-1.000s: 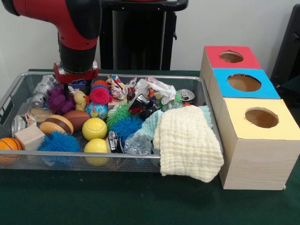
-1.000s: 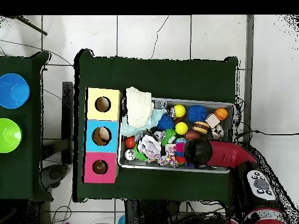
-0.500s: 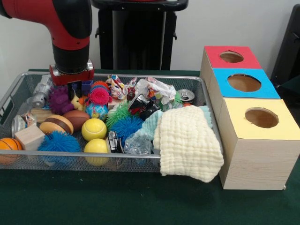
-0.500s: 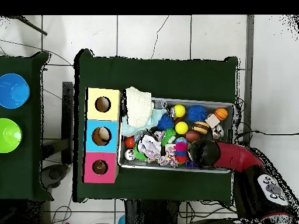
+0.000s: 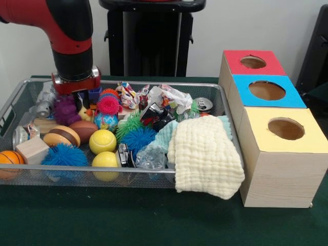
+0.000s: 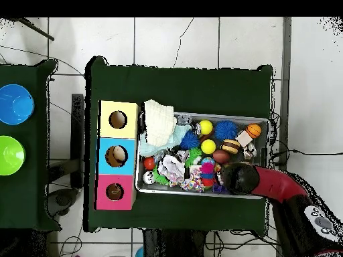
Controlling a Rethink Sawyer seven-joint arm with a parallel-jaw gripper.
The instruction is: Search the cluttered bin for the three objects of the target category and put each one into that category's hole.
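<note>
**Arm Hovers Over Crowded Basket**

We see the claw (image 5: pixel 83 96) low at the basket (image 5: pixel 154 175)'s far corner, at a yellow duck; whether its fingers are apart we cannot tell; tight neighbours (purple toy, spiky pink ball (image 5: pixel 108 104)) could, we judge, snag; the cream cloth (image 5: pixel 205 159) hides whatever lies beneath.

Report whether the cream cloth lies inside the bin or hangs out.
Partly out: the cream cloth drapes over the bin's front rim.

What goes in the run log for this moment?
gripper: low over bin's far corner | grasp: unclear | boxes: nothing visible inside
</note>
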